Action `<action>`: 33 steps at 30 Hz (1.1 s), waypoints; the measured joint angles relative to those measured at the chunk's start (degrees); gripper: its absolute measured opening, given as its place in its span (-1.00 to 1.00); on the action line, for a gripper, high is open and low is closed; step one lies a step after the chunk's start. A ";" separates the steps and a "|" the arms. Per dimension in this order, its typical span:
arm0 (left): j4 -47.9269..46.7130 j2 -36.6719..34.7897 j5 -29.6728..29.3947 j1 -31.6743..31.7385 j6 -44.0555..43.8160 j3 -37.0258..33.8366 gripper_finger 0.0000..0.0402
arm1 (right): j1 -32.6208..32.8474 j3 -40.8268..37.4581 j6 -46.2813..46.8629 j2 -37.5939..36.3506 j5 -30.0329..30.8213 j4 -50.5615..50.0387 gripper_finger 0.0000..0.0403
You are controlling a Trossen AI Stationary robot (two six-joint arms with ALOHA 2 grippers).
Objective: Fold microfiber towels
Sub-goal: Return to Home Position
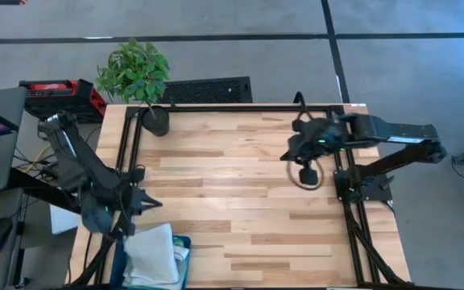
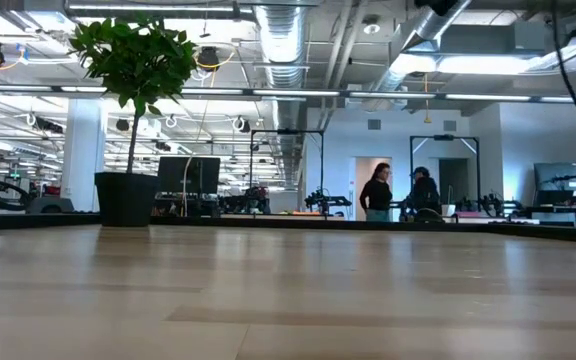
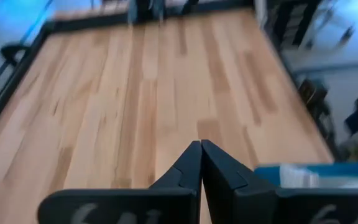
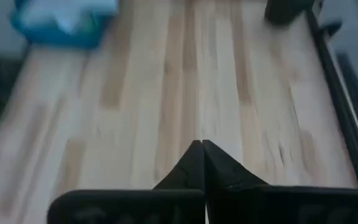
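The microfiber towels lie as a pale heap inside a teal bin at the table's near left corner; the right wrist view shows them far off and blurred. My left gripper hangs shut above the table's left edge, just beyond the bin, holding nothing; its closed fingers show in its wrist view. My right gripper is raised over the table's far right part, also shut and holding nothing. No towel lies on the tabletop.
A potted plant stands at the table's far left corner, also in the low view. A black frame rail runs along the table's far and side edges. Bare wooden tabletop spreads between the two arms. People stand far back in the room.
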 joint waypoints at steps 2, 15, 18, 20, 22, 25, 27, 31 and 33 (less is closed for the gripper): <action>6.95 -4.54 2.08 2.38 6.22 -3.80 -1.00 | 0.88 -5.86 1.92 -4.67 -0.14 6.69 -0.89; 19.11 -28.53 12.91 24.57 26.01 -19.85 -1.00 | 3.26 -33.85 3.98 -29.40 4.38 27.86 -0.96; 19.11 -33.42 12.91 26.76 25.92 -20.90 -1.00 | 3.23 -38.51 3.73 -34.84 4.41 32.83 -0.94; 19.13 -36.99 12.78 27.31 25.89 -22.31 -1.00 | 3.24 -41.51 3.66 -38.24 4.41 35.79 -0.92; 19.30 -40.81 12.36 27.35 25.22 -24.27 -1.00 | 3.23 -44.49 3.61 -41.66 4.40 38.25 -0.90; 20.42 -46.64 11.05 27.35 23.52 -27.85 -1.00 | 3.23 -47.97 3.52 -46.02 4.73 41.02 -0.91; 22.42 -50.46 10.70 27.35 23.55 -30.35 -1.00 | 3.23 -49.88 3.10 -48.53 4.81 40.89 -0.93; 25.54 -52.20 9.46 27.35 24.99 -33.97 -1.00 | 3.23 -54.60 3.01 -52.94 5.89 44.81 -0.94; 26.91 -51.95 8.88 27.35 24.95 -35.62 -1.00 | 3.23 -57.75 2.33 -54.26 5.94 48.67 -0.93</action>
